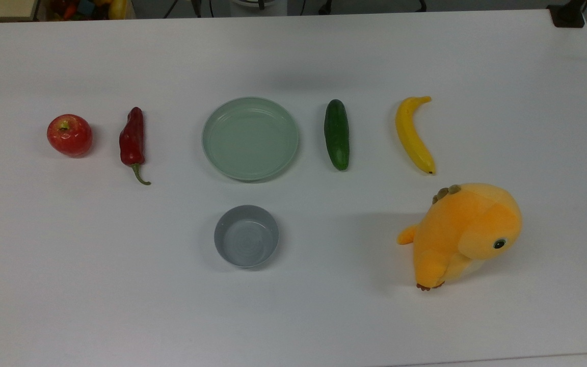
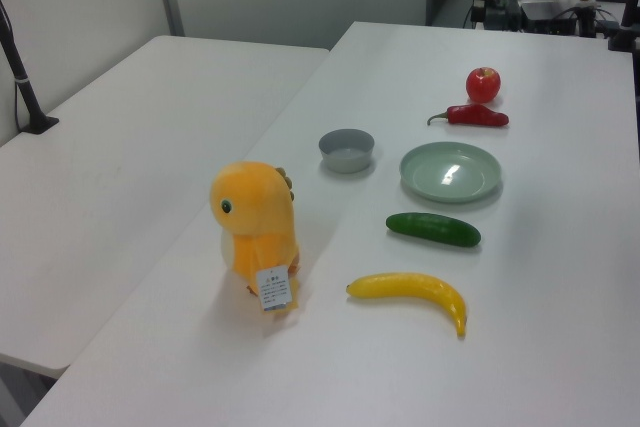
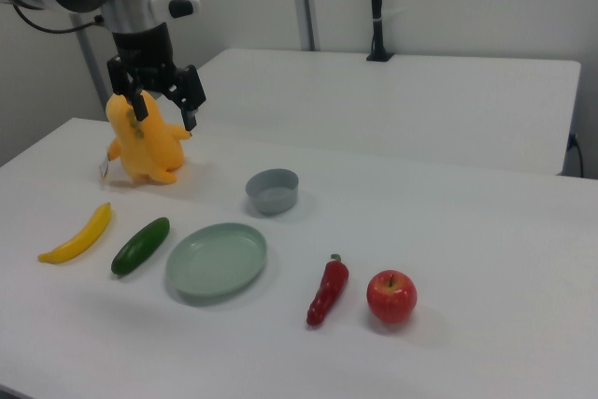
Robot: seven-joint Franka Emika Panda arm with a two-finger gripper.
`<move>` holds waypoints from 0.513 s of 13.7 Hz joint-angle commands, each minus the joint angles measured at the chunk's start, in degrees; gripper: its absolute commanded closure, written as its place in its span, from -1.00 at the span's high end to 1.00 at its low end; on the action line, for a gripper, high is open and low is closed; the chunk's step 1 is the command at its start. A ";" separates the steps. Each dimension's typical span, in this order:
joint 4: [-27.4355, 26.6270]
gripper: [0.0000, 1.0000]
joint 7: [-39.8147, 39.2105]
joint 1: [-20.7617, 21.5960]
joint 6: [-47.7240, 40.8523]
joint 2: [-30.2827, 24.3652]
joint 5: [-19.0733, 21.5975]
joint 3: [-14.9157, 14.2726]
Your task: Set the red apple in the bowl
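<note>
White tabletop (image 1: 293,316) fills my top view; a second white table (image 2: 130,167) abuts it. I see the red apple (image 1: 69,135) at the top view's far left, beside the chilli pepper (image 1: 133,140), well apart from the grey bowl (image 1: 246,235) sitting near the green plate (image 1: 250,138). My gripper (image 3: 165,106) hangs with jaws spread apart, in front of the orange plush toy (image 3: 145,142) in the right view.

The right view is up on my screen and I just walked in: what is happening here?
Nothing is being handled yet. The robot's gripper hangs open and empty above the table. The red apple sits untouched at one end of a row beside a chilli pepper. The bowl stands empty behind the green plate. A cucumber, banana and orange plush toy lie apart.
</note>
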 commanded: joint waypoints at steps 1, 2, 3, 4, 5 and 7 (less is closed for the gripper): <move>0.00 1.00 -3.76 -0.02 -0.48 0.07 -0.24 -0.18; 0.00 1.00 -4.37 -0.02 -0.83 -0.11 -0.24 -0.18; -0.26 1.00 -4.46 0.07 -0.66 0.15 -0.41 -0.18; -0.01 1.00 -4.46 -0.28 -0.66 1.02 -0.59 -0.18; 0.00 1.00 -4.11 -0.89 -0.66 1.12 -0.67 -0.18; 0.61 1.00 -4.63 -2.03 -0.31 1.21 -1.20 -0.79</move>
